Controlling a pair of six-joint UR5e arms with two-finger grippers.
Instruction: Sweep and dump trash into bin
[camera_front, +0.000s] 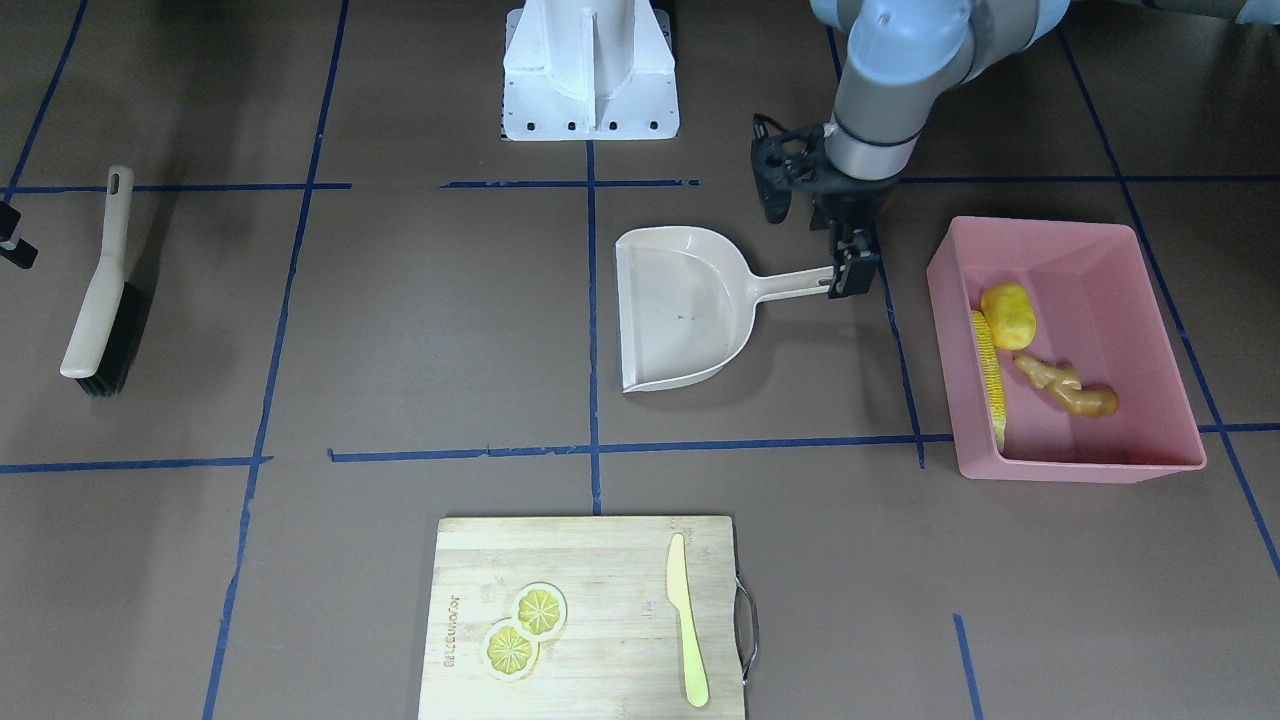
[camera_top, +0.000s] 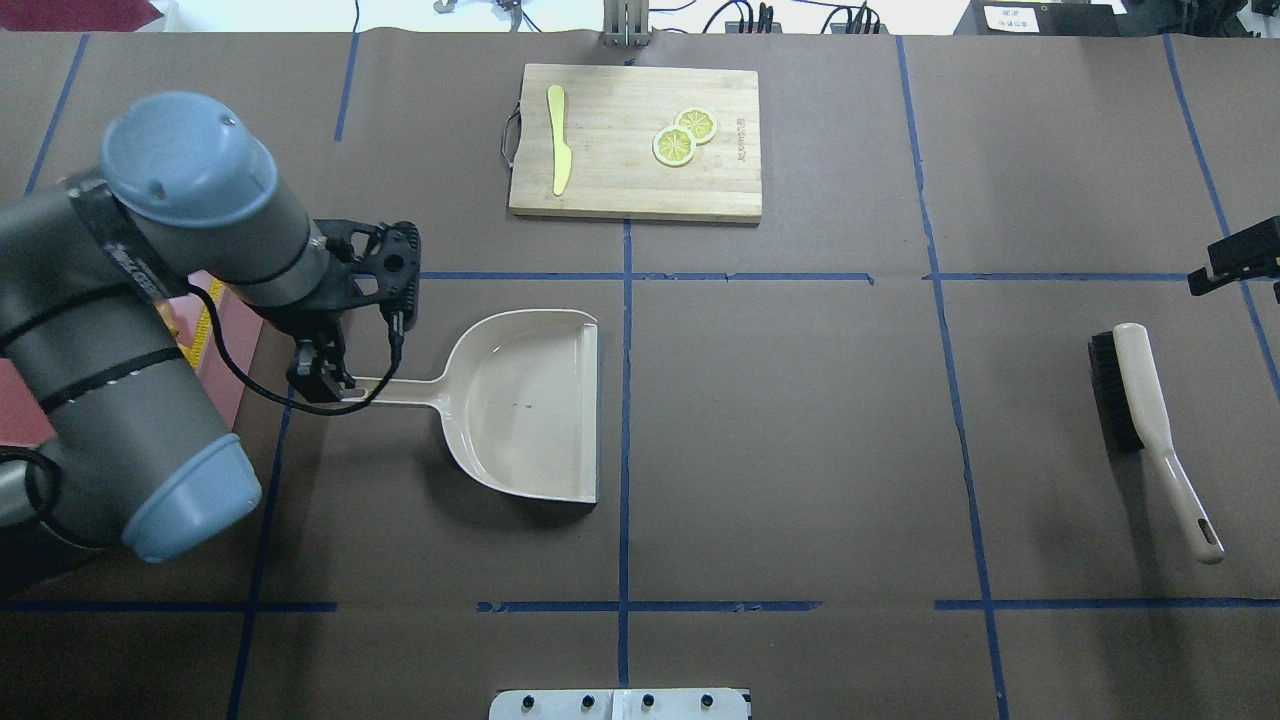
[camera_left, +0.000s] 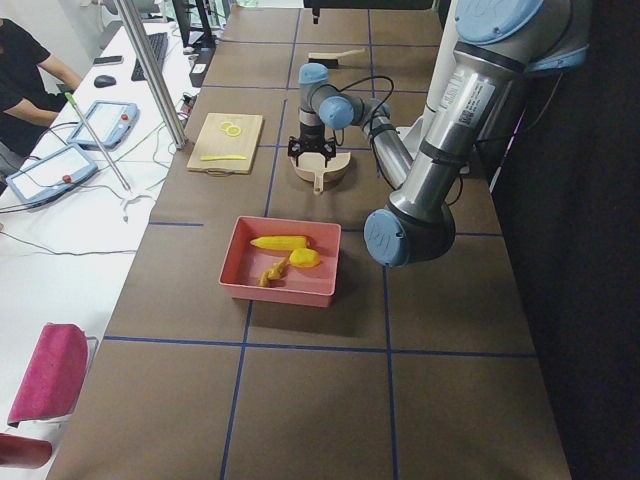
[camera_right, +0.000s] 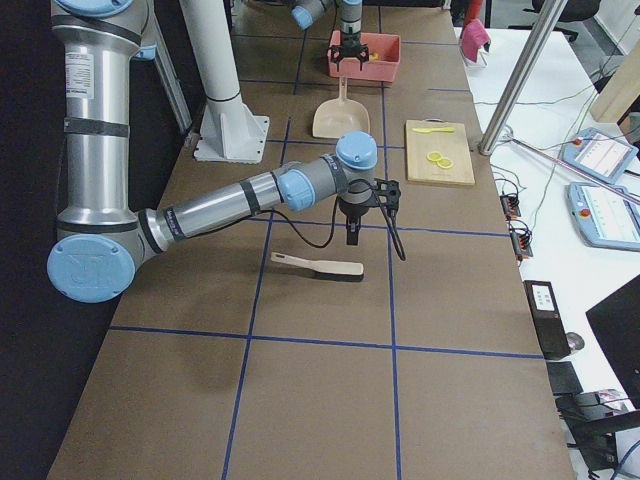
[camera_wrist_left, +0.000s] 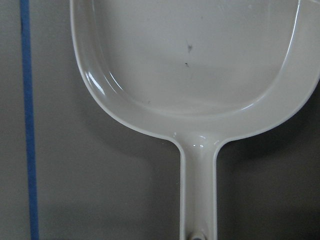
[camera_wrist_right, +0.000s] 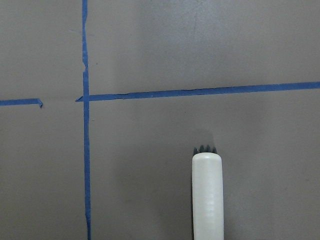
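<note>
Brown-papered bench (camera_front: 400, 400), blue tape grid (camera_front: 593, 300). I count three trash pieces, all in one pink bin (camera_front: 1150, 300) at bench's left end: corn (camera_front: 990, 375), lump (camera_front: 1008, 315), ginger (camera_front: 1070, 390). Left gripper (camera_front: 850, 275) at dustpan (camera_front: 680, 310) handle, right gripper (camera_top: 1235, 258) near brush (camera_top: 1140, 400); can't tell either grip.

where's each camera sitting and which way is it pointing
Front-facing: across the table, facing the robot base; left arm on view's right, left gripper at the dustpan.
Overhead: behind the robot, looking forward; left arm at view's left.
Exterior left: table's end; left arm near, bin in foreground.
Exterior right: opposite end; right arm near, above the brush.
Left wrist: straight down on the dustpan handle; no arm shown.
Right wrist: straight down on the brush handle; no arm shown.
Front-facing and overhead share the dustpan, sides mirrored.
</note>
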